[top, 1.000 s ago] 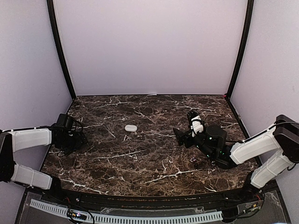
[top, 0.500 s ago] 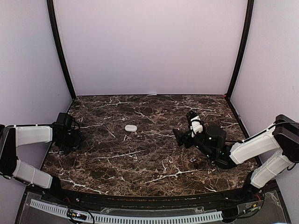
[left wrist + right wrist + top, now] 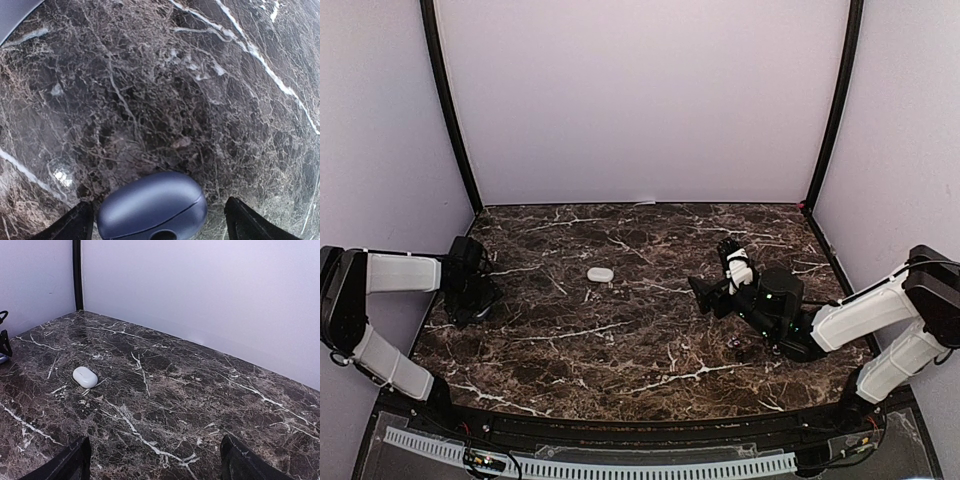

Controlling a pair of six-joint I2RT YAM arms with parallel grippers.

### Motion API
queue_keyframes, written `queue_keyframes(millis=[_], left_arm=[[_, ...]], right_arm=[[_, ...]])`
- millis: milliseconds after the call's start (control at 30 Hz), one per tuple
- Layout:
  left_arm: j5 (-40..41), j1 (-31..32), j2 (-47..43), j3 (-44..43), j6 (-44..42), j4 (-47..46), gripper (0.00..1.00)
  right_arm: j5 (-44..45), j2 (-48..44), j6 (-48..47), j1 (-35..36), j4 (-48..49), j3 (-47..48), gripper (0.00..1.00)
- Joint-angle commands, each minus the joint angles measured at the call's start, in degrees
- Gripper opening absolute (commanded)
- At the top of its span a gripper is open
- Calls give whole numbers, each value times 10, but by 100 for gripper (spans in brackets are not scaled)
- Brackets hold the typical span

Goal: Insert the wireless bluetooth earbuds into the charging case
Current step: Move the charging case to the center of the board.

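Blue case [image 3: 152, 205], lid shut, lies between the spread fingers of my left gripper [image 3: 472, 298]; white case [image 3: 600, 274] sits closed well apart, my right gripper [image 3: 718, 272] hangs open, empty; no earbuds discernible, so insertion looks unstarted.

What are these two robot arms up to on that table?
They are meant to put earbuds into a charging case. The left gripper hangs open right over a dark blue pebble-shaped plastic case at the left edge of the dark marble table, its fingers either side but not gripping. The right gripper is open and empty, facing a white pebble-shaped case that lies untouched mid-table. No earbuds can be made out.
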State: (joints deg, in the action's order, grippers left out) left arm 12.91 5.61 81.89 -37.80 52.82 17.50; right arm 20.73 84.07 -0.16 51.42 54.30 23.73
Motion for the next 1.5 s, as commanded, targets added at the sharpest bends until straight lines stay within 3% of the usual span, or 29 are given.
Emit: queue_keyframes(millis=[0,167,567,833,1000,1133,1467], left_arm=[[22,-7,11,-9,-3,22,95],[25,-15,35,-20,-11,23,93],[28,-15,26,-23,-31,30,73],[-61,-3,-5,-2,-97,-28,67],[-46,81,8,-27,-121,-22,68],[-138,163,34,-42,-181,-78,68],[-142,382,121,-163,-295,-90,70]], right_arm=[[-2,4,-5,-1,15,12,89],[-3,3,-5,0,13,13,89],[-3,1,-6,-1,12,12,88],[-3,4,-6,-1,11,14,88],[-3,5,-7,0,11,15,88],[0,4,-8,0,10,15,88],[12,-6,-12,0,5,11,88]])
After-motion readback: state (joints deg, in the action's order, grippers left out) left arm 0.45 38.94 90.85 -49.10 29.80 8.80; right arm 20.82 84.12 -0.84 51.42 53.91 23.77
